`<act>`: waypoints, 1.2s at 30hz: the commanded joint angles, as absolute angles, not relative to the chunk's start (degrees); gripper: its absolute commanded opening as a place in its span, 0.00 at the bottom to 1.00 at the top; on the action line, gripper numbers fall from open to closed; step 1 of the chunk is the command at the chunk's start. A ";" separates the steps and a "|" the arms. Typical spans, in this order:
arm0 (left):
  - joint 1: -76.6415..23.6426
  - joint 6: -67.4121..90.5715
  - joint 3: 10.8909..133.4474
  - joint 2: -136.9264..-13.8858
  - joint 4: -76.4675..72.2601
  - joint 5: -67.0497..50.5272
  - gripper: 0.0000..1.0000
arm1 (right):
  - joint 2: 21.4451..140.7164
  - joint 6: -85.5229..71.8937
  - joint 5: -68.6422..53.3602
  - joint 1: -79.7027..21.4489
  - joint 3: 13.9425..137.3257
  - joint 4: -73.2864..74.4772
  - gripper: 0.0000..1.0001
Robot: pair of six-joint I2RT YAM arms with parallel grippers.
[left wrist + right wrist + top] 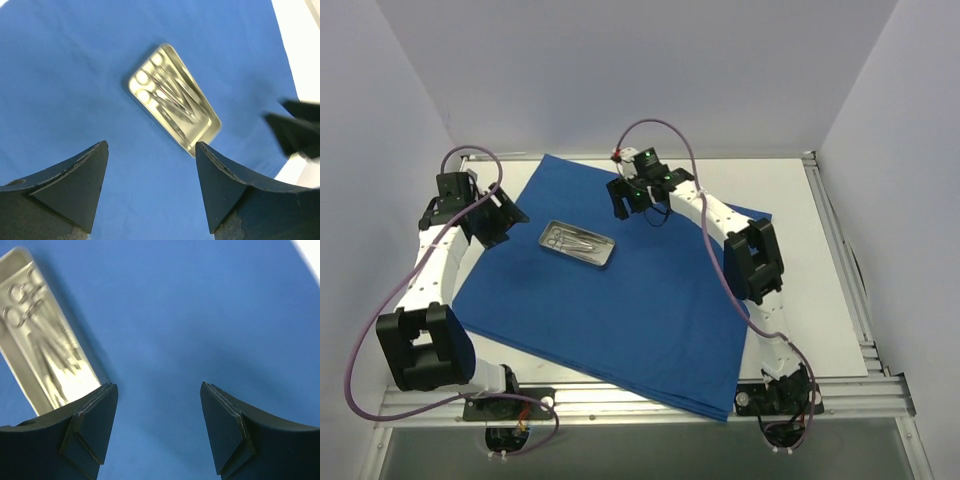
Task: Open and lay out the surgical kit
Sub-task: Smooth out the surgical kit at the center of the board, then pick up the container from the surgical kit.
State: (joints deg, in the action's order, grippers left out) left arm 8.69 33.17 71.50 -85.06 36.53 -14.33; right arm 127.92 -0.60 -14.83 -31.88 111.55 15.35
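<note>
The surgical kit's royal-blue drape [620, 300] lies spread flat over the table. On it, left of centre, sits the small shiny metal tray [576, 244] holding several thin silver scissor-like instruments [176, 100]. My left gripper [498, 218] hovers over the drape's left edge, open, nothing between its fingers [80, 185]; the tray [172, 97] lies ahead of it. My right gripper [638, 196] hangs over the drape's far part, to the right of the tray, open and empty, the tray [42, 335] at its left finger [92, 425].
White table surface [820, 230] shows to the right of and behind the drape. Aluminium rails [650, 398] frame the near edge and right side. White walls enclose the space. The drape's near corner [725, 412] overhangs the front rail.
</note>
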 commanded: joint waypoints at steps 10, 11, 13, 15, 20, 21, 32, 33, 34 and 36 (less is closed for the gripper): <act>3.17 30.85 64.87 -69.45 35.23 -15.91 0.93 | 132.19 6.42 -16.62 -37.62 119.45 18.81 0.53; 2.38 31.11 64.43 -68.74 36.46 -15.47 0.93 | 131.58 5.72 -16.87 -37.70 118.75 18.20 0.52; 0.80 32.33 63.99 -66.20 40.06 -13.72 0.91 | 128.43 0.65 -15.75 -37.53 113.66 14.88 0.50; 0.62 33.39 62.41 -64.87 43.83 -13.18 0.90 | 126.22 -4.19 -14.51 -37.62 108.31 13.89 0.50; -1.21 33.40 66.26 -66.70 54.30 -11.79 0.80 | 119.19 -13.44 -3.13 -37.97 105.99 25.64 0.43; -1.40 34.18 67.92 -67.41 55.71 -10.91 0.80 | 118.66 -13.45 -1.60 -37.71 106.69 28.54 0.43; -8.25 55.80 69.51 -80.85 52.47 -9.58 0.77 | 106.53 -13.09 2.02 -36.83 102.93 41.31 0.59; -8.44 56.59 70.30 -81.99 52.73 -9.15 0.76 | 105.91 -13.18 2.02 -36.83 101.44 41.13 0.59; -8.61 57.91 71.27 -84.00 53.26 -7.57 0.75 | 104.78 -13.27 1.85 -36.74 100.82 40.78 0.59; -9.14 59.06 73.73 -85.77 53.09 -5.63 0.72 | 103.80 -13.18 2.02 -36.39 99.15 40.69 0.59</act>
